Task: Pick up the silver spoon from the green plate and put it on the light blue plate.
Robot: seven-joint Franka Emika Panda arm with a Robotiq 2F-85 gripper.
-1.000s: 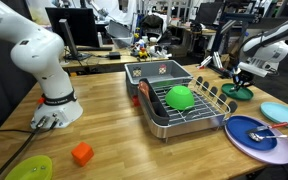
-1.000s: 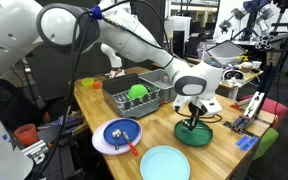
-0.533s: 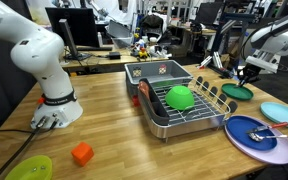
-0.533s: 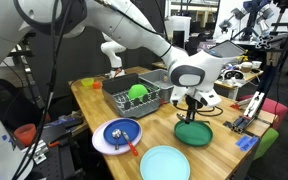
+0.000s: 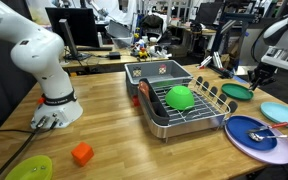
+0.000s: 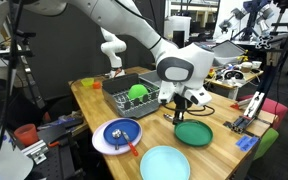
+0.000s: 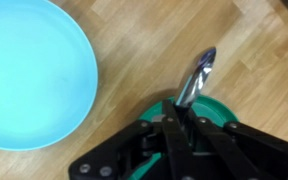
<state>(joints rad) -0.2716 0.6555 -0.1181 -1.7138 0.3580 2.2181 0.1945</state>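
**Spoon held over the green plate, blue plate next**

In the wrist view the gripper [image 7: 181, 120] is clamped narrow on the handle of the silver spoon [image 7: 197, 78], and the bowl juts out ahead of the fingers. Holding it by the handle leaves the bowl free to touch down first. The spoon hangs over the green plate [image 7: 212, 108], apparently clear of its surface, though height is hard to judge from directly above. The light blue plate [image 7: 29, 70] lies close beside on the wooden table [image 7: 144, 50], bare, so a short sideways carry should suffice.

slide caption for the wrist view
Hand holding the spoon over the green plate, with the light blue plate nearby on the wooden table.
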